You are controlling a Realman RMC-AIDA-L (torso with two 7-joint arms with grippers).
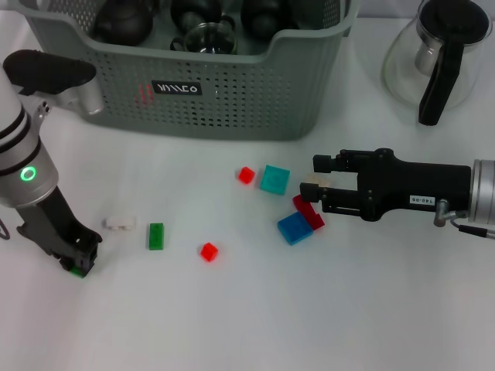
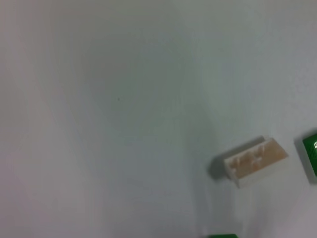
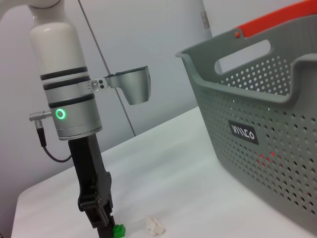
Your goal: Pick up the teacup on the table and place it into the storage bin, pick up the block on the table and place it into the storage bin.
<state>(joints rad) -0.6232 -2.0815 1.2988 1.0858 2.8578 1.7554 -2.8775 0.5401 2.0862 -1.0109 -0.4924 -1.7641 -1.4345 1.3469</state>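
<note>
Left gripper (image 1: 77,268) down at table (image 1: 232,325), jaws pinching small green plastic block (image 3: 118,230) for lifting. Right gripper (image 1: 319,185) level over red and blue blocks (image 1: 302,220), jaws spread. Grey-green perforated plastic storage bin (image 1: 232,108) behind, dark teacups (image 1: 124,23) inside.

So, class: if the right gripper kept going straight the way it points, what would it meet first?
Probably the left arm, across the table from the right gripper; it is high enough above the table to pass over the teal block.
</note>
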